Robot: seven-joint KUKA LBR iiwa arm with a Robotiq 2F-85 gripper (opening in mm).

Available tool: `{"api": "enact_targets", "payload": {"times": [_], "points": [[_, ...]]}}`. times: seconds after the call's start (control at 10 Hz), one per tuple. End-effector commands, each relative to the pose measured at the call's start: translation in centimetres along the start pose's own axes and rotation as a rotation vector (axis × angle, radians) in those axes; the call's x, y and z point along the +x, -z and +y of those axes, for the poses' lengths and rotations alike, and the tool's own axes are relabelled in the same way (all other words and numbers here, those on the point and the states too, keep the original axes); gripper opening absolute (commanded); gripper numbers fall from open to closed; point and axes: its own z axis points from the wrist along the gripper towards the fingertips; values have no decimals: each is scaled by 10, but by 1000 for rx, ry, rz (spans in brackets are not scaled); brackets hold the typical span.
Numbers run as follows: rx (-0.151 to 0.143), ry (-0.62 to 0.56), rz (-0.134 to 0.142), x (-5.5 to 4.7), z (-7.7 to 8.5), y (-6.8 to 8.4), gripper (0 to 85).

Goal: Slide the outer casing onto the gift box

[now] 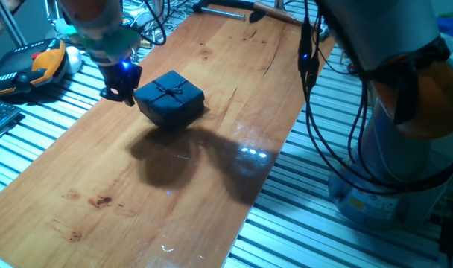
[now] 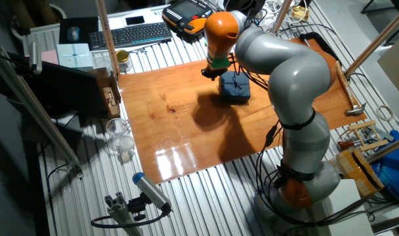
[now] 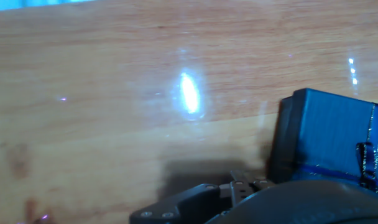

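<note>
Near the upper middle of one fixed view I see the dark navy square cardboard outer casing (image 1: pixel 170 98) with its thin ribbon bow on top, sitting on the long varnished wooden board (image 1: pixel 211 164) that covers the slatted metal table (image 1: pixel 33 141). It looks to sit flat on the wood, though I cannot be sure from this angle. My black two-finger gripper (image 1: pixel 121 88) is just beside the casing's left face, below a glowing blue light on the wrist; whether the fingers touch the cardboard I cannot tell, and the jaws are closed.

From the other fixed view the casing (image 2: pixel 235 86) shows in the upper centre of the frame, close under the orange and grey robot arm (image 2: pixel 278 72), with the gripper (image 2: pixel 212 71) at its left. A black keyboard (image 2: pixel 130 34) lies at the top left and a hammer (image 2: pixel 354 110) at the board's right edge.

Looking along the hand view, the casing (image 3: pixel 329 140) fills the right side, a dark vertical edge at its left end, bare wood (image 3: pixel 114 93) across the rest. I cannot make out the gift box separately in any view
</note>
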Motion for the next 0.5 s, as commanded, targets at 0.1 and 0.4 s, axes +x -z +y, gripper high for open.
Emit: {"api": "enact_targets", "payload": {"times": [0.1,0.4], "points": [[-19,2,1,4,12,16,0],[-39,29,8,14,24,32,0]]}}
